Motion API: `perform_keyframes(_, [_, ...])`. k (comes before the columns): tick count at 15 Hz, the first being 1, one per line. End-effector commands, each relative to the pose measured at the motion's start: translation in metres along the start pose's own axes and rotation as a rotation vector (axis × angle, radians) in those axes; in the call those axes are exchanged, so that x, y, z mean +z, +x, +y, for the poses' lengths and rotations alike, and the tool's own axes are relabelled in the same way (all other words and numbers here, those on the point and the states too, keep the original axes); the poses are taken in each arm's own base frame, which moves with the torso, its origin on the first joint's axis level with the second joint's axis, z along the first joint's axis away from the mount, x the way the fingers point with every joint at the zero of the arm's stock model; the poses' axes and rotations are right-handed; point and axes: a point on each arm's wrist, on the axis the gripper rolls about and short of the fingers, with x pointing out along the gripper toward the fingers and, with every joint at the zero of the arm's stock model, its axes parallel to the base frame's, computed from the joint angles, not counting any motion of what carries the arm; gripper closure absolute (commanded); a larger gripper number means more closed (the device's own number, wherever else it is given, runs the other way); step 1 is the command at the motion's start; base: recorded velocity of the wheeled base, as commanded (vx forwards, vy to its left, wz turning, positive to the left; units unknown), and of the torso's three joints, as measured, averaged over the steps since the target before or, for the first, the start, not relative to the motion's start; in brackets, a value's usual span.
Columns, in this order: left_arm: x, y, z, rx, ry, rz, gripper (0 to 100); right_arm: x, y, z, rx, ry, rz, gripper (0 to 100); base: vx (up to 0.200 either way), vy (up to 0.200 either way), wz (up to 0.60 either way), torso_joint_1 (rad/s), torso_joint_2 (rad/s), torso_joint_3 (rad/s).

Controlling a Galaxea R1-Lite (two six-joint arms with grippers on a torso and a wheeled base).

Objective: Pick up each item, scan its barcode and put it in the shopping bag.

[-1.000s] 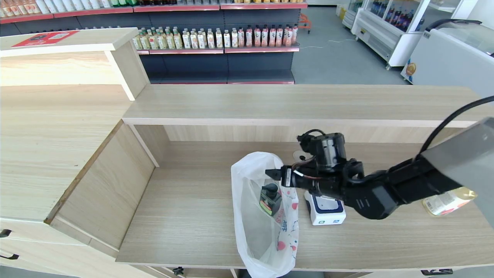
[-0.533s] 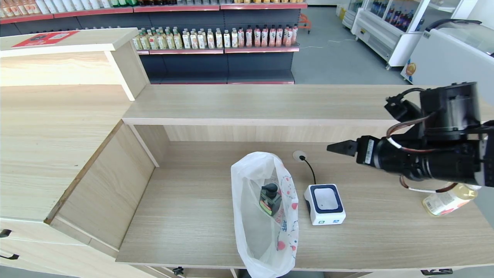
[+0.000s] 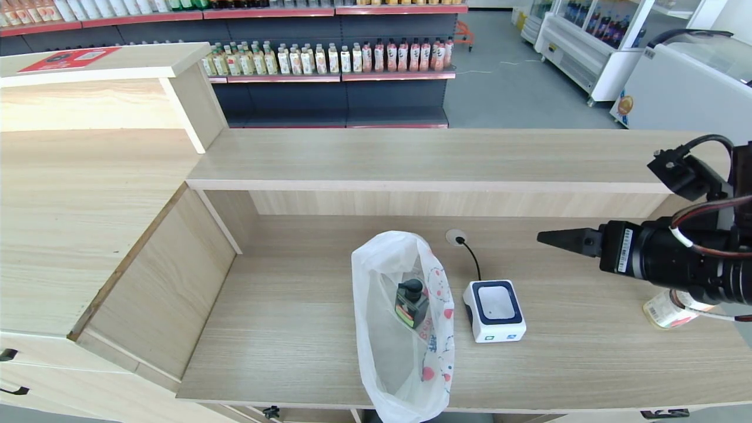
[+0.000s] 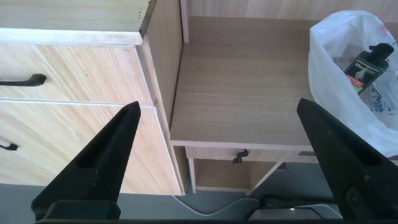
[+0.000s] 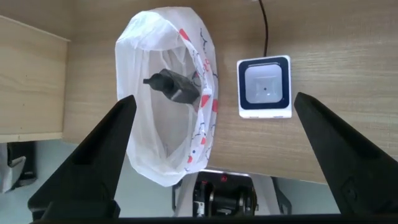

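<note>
One dark pump bottle (image 3: pixel 410 302) is seen inside the open shopping bag (image 3: pixel 376 329), which stands at the front edge of the bench (image 3: pixel 294 329), about midway along it. The scanner (image 3: pixel 494 309) sits just beside the bag, on the side toward the right edge, its window facing up. A pale bottle (image 3: pixel 662 310) is left near the right edge of the bench, partly covered by the right arm.

The right end effector (image 3: pixel 552 238) is held above the bench between the scanner and the right edge, its fingers spread wide with nothing between them. The left end effector (image 4: pixel 217 104) is likewise spread and empty, off the bench's front left corner.

The step in hand is judged to be the pick-up of the pale bottle. The fingers should be brought down astride its body rather than its neck, and closed so that the label is left uncovered. It can then be turned toward the scanner window before it is lowered into the bag's mouth.
</note>
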Motion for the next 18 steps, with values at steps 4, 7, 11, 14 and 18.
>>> perform_keyframes(4, [0.000, 0.000, 0.000, 0.000, -0.001, 0.000, 0, -0.006, -0.009, -0.001, 0.005, -0.037, -0.001, 0, 0.000, -0.200, 0.00, -0.007, 0.00, 0.007])
perform_keyframes(7, [0.000, 0.000, 0.000, 0.000, -0.001, 0.000, 0, -0.007, -0.004, -0.001, 0.002, -0.057, 0.014, 0, 0.000, -0.200, 0.00, 0.014, 0.01, 0.001])
perform_keyframes(11, [0.000, 0.000, 0.000, 0.000, -0.002, 0.000, 0, -0.020, -0.002, -0.005, -0.016, -0.100, 0.058, 0, 0.000, -0.200, 0.00, 0.000, 0.01, 0.000])
perform_keyframes(14, [0.000, 0.000, 0.000, 0.000, -0.002, 0.000, 0, -0.047, -0.013, -0.017, -0.078, -0.176, 0.154, 0, 0.000, -0.200, 0.00, 0.001, 0.00, 0.001])
perform_keyframes(18, [0.000, 0.000, 0.000, 0.000, 0.005, 0.000, 0, -0.059, -0.022, -0.020, -0.086, -0.183, 0.176, 0, 0.000, -0.200, 0.00, 0.002, 0.00, 0.001])
